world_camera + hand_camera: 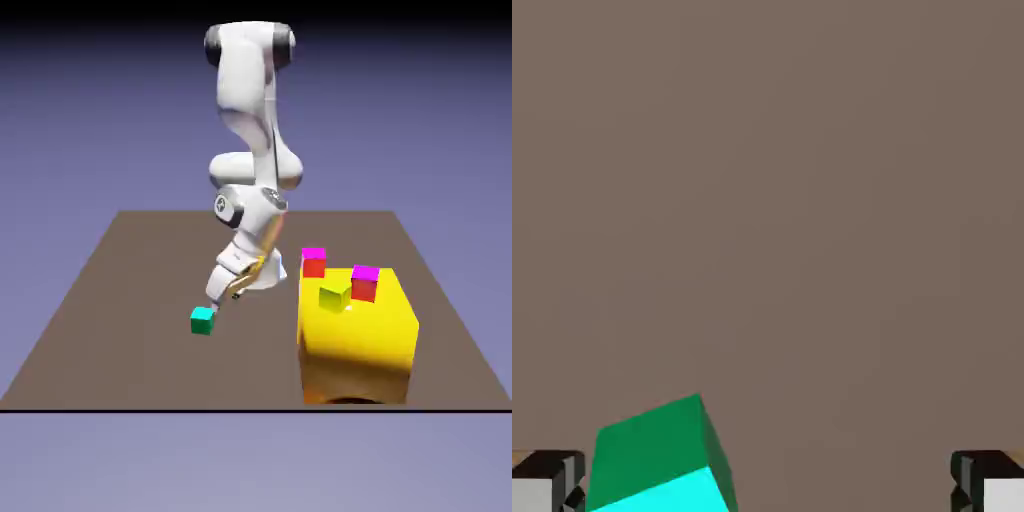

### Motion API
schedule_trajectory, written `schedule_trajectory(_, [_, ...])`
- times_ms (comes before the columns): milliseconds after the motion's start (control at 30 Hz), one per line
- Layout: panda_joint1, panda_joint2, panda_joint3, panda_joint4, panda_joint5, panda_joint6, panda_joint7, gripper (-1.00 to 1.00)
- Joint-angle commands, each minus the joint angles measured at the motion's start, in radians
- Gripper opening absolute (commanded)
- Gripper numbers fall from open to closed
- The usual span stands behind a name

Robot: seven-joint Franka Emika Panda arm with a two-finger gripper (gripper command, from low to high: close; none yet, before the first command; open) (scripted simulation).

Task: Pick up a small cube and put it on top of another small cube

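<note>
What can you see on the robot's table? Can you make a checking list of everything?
Surface: brown table, bare where the arm works.
Job's things: teal cube on the table, off-centre between the open fingers in the hand view; two red cubes with magenta tops on the big yellow block.
Clutter: yellow-green cube, also on the yellow block.
Grippers: gripper open, tilted, just above the teal cube, not holding it.
Cables: nothing seen.
Surroundings: plain blue-violet backdrop.
</note>
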Motion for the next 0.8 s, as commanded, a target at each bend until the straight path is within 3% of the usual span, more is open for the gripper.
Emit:
schedule_trajectory(0, [0.001, 0.018, -0.009, -0.004, -0.044, -0.019, -0.013, 0.0])
schedule_trajectory(133, [0.004, 0.065, -0.033, -0.015, -0.154, -0.067, -0.047, 0.0])
schedule_trajectory(433, [-0.056, 0.368, -0.078, 0.105, -0.468, 0.067, 0.233, 0.0])
schedule_trajectory(467, [-0.056, 0.368, -0.078, 0.105, -0.468, 0.067, 0.233, -1.0])
schedule_trajectory(767, [0.002, 0.079, -0.035, -0.01, -0.168, -0.061, -0.034, -1.0])
